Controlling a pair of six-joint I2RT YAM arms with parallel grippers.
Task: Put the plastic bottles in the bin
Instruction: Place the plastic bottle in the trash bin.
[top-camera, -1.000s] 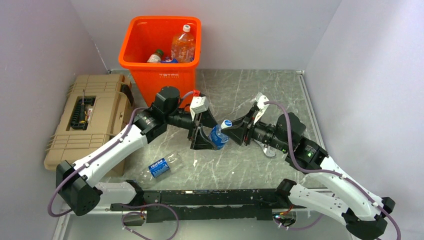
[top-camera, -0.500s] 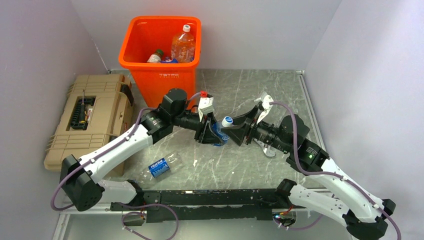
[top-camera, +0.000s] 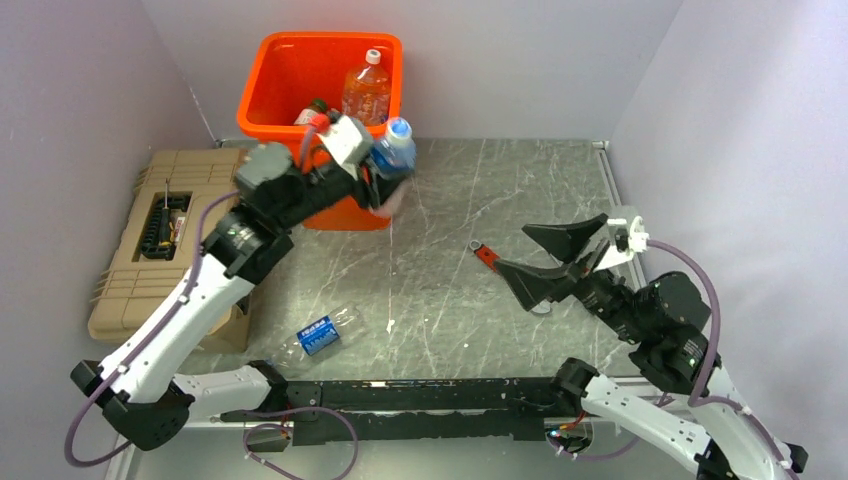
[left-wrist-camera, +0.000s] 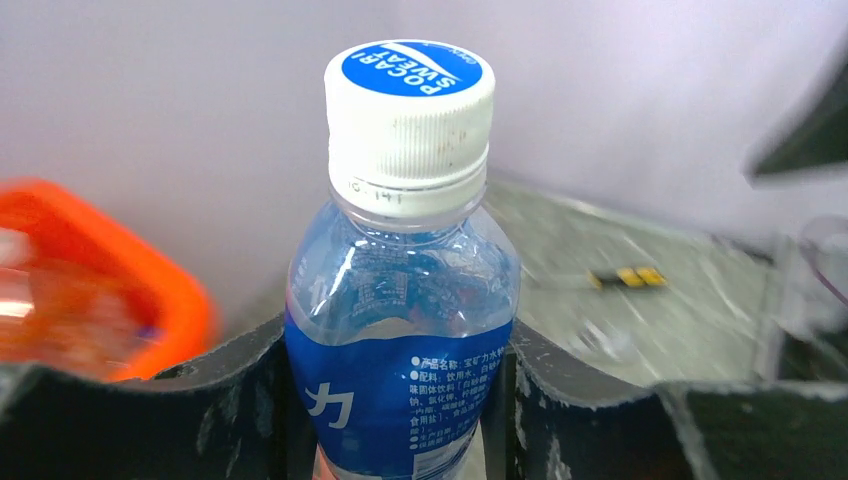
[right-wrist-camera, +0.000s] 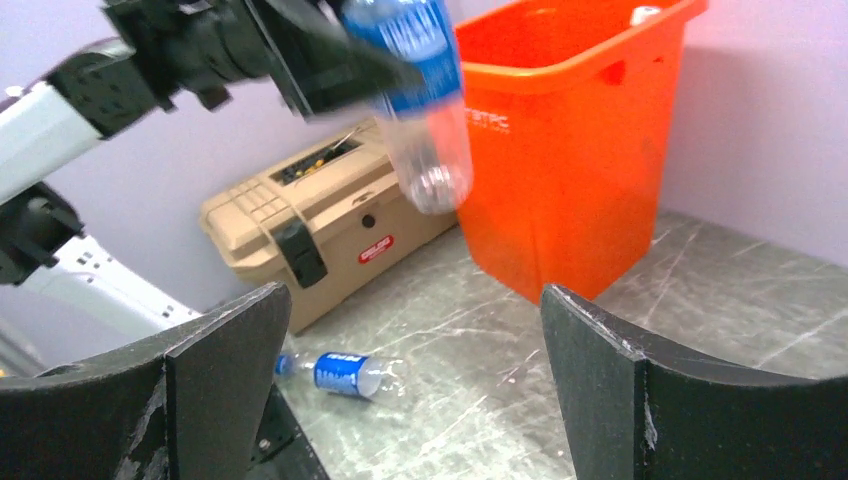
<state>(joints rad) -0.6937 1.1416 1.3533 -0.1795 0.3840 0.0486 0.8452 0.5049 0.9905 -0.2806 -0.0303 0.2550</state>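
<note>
Top external view: a grey marbled bench (top-camera: 470, 190) is seen from above. A tall orange bin (top-camera: 262, 85) is set at its far edge, and a tan toolbox (top-camera: 200, 250) is laid just left of the bin. The left arm is held raised towards the bin, and the left gripper (top-camera: 378, 172) is closed on a blue-labelled bottle (top-camera: 395, 148). The bottle is carried in the air by the bin's near right corner, about level with the rim and outside the wall.

Two more bottles are seen inside the bin: a white-capped bottle (top-camera: 366, 92) upright by the right wall, and a dark-capped bottle (top-camera: 314, 108) leaning beside it. A lying bottle (top-camera: 322, 333) with a blue label is found on its side on the bench, near the arm bases. A red-handled wrench (top-camera: 485, 256) is laid on the bench close to the right gripper (top-camera: 511, 248), whose jaws are spread wide with nothing held between them.

Left wrist view: the held bottle is shown close up — a white cap with a blue disc lettered POCARI SWEAT. It is clamped at the label between two black fingers (left-wrist-camera: 230, 400).

Right wrist view: two black fingers (right-wrist-camera: 210, 390) are seen far apart, with the lying bottle on the bench between them. Beyond them, the carried bottle's clear base is seen hanging in front of the bin's corner.
</note>
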